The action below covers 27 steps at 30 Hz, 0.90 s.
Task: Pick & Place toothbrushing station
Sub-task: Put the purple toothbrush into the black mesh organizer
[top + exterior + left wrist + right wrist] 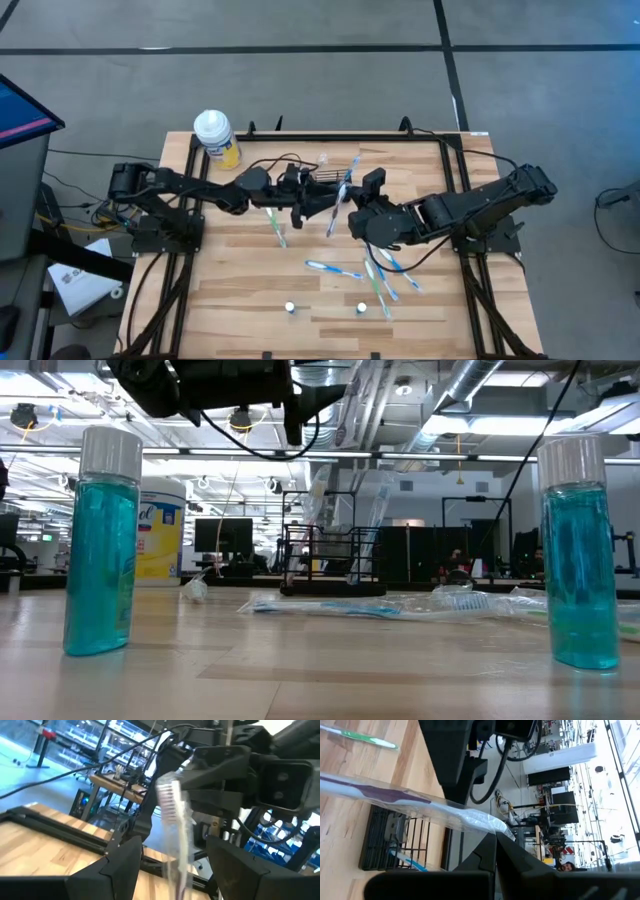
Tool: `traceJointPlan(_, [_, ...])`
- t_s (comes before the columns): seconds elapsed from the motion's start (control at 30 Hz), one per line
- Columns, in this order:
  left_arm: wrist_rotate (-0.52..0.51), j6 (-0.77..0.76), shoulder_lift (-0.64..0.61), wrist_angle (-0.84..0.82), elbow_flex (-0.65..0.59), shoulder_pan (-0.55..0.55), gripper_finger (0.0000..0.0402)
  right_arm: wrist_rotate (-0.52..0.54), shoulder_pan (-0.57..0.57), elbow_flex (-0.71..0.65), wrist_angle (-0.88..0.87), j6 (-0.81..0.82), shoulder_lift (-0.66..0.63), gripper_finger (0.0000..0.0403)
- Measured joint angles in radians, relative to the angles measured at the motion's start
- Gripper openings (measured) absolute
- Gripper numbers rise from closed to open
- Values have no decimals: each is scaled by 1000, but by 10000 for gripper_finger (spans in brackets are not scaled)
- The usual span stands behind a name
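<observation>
Nearest my low camera stand two clear bottles of turquoise liquid with grey caps, one at the left and one at the right, both upright on the wooden slatted tabletop. Going left to right from above, I see a yellow bottle with a white cap at the far left corner. My left arm reaches in low from the left edge, stretched almost flat across the table, and the left gripper sits just in front of the small black wire-mesh holder box, fingers half open and closing. A purple-and-white toothbrush in a clear wrapper is held in the air by my right gripper, and my left wrist camera shows its bristled head between the parted fingers. A green toothbrush lies just beside the left gripper. My right arm comes in bent from the right edge; the right gripper is fully closed on the purple-and-white toothbrush, near the holder. Several more wrapped toothbrushes lie scattered in front of it.
</observation>
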Motion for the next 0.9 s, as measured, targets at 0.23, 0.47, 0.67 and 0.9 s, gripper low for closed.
traceJointPlan(0.23, [0,-1,27,29,4,4,216,-7,0,0,11,0,0,0])
traceJointPlan(0.47, [36,-2,51,45,27,-5,214,-11,0,0,18,1,0,0])
traceJointPlan(0.67, [46,-1,65,54,39,-16,211,-27,0,0,19,1,0,0])
traceJointPlan(0.9, [48,0,79,47,40,-11,167,-27,0,0,22,5,0,0])
